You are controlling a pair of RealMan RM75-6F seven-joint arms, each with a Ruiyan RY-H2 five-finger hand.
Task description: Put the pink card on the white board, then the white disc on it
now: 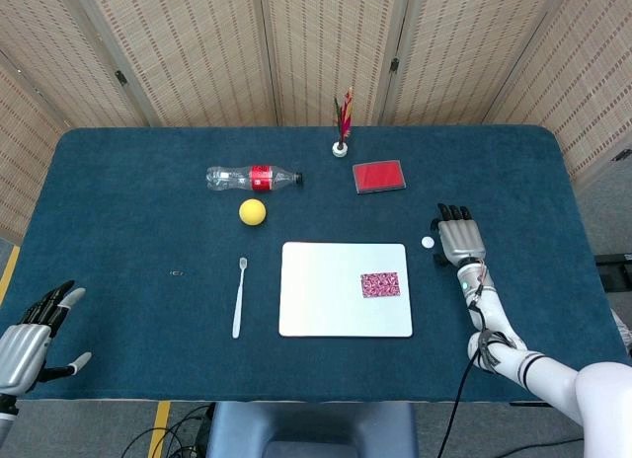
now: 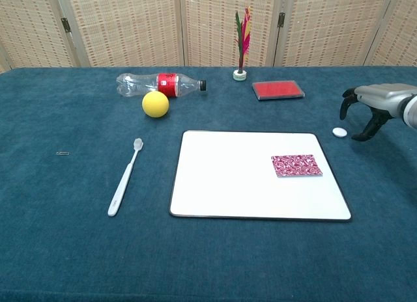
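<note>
Pink card [image 2: 296, 165] lies on the white board [image 2: 228, 178]. Right hand [image 2: 371, 107], fingers spread and empty, hovers just right of the white disc [image 2: 339, 132]: pinch its rim squarely.

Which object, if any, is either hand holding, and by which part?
Nothing is held. The right hand hovers beside the white disc without gripping it; the left hand is open and empty.
</note>
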